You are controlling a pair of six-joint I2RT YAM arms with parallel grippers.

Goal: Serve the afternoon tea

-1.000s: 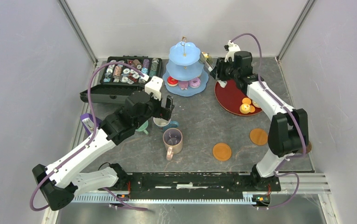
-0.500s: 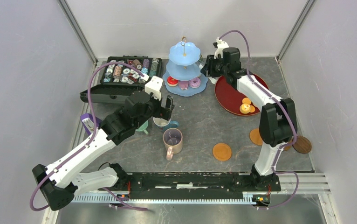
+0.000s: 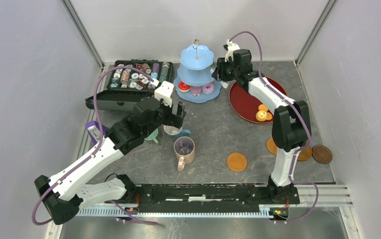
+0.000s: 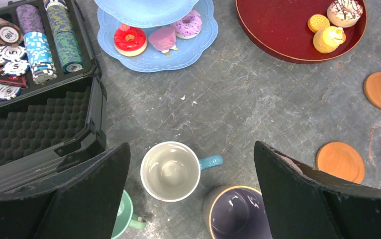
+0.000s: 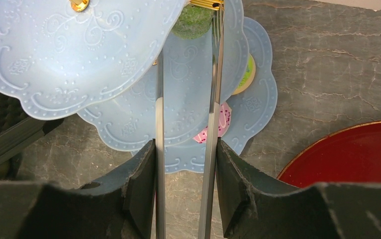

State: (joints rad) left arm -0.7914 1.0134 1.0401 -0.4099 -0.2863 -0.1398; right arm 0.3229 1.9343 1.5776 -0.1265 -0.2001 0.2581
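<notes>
My right gripper (image 5: 186, 144) is shut on the metal tongs (image 5: 159, 124). The tongs' tips pinch a green pastry (image 5: 192, 22) beside the upper tiers of the pale-blue stand (image 5: 54, 59). In the top view that gripper (image 3: 222, 69) is at the stand's (image 3: 197, 55) right side. At least four pastries, among them a red doughnut (image 4: 130, 40), lie on the bottom tier. My left gripper (image 4: 191, 149) hangs open above the white-and-blue mug (image 4: 170, 171), touching nothing. The pink-purple mug (image 4: 233, 216) and mint green mug (image 4: 124, 219) stand close by.
A red tray (image 3: 243, 102) right of the stand holds a few pastries (image 4: 328, 39). Brown coasters (image 3: 237, 162) lie on the table's near right. An open black case (image 3: 134, 74) of poker chips sits at the back left.
My right arm has swung left from over the red tray to the stand, carrying the tongs and the green pastry. The left arm has not moved.
</notes>
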